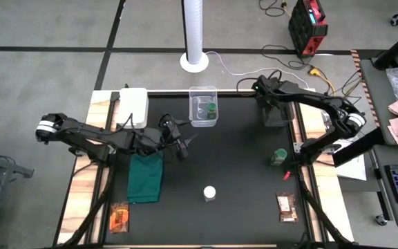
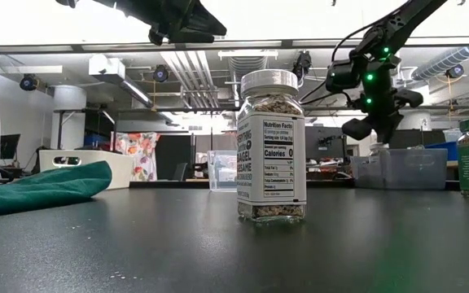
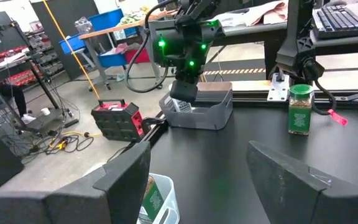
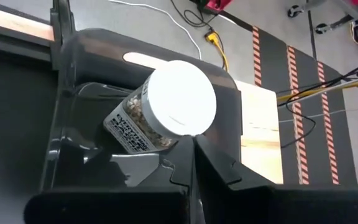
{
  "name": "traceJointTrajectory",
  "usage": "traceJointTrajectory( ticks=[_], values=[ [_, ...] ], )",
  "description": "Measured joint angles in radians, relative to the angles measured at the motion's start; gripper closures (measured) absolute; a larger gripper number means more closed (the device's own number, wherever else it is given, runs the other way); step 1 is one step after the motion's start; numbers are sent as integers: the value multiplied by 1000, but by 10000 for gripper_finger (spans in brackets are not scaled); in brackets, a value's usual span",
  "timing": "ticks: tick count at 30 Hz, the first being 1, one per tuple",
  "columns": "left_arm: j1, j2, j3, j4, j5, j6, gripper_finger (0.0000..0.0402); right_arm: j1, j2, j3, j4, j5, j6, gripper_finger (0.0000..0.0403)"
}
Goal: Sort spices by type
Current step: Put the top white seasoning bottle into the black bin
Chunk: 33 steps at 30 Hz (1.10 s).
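Note:
A white-lidded jar lies tilted in a dark tray at the table's far right, leaning on the tray's wall. My right gripper is shut, its tips right at that jar's lid. A second white-lidded jar stands upright near the front middle. One green-lidded jar stands on the table at the right, and another sits inside the clear box. An orange packet lies flat at the front left and a brown one at the front right. My left gripper hovers open over the table's middle left, holding nothing. My right gripper's shut fingertips stand at the rim of the white lid, coming slanting down from above. Whether they touch the lid, I cannot tell. The jar rests in the tray, on its side and tipped up.
A dark green cloth lies under and in front of my left arm. A white box stands at the far left edge. Bare black table lies between the front jar and the tray.

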Motion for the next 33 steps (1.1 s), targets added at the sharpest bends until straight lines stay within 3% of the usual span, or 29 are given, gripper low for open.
traceJointTrajectory(
  ticks=[18, 23, 33],
  values=[
    [0, 0, 0, -7, 0, -8, 152, -13, 0, 44, 33, 74, 62, 394],
    [0, 0, 0, -6, 0, -8, 152, -45, 4, 46, 143, 4, 3, 394],
    [0, 0, 0, -6, 0, -8, 152, -55, 74, 45, 149, -13, -5, 394]
  ],
)
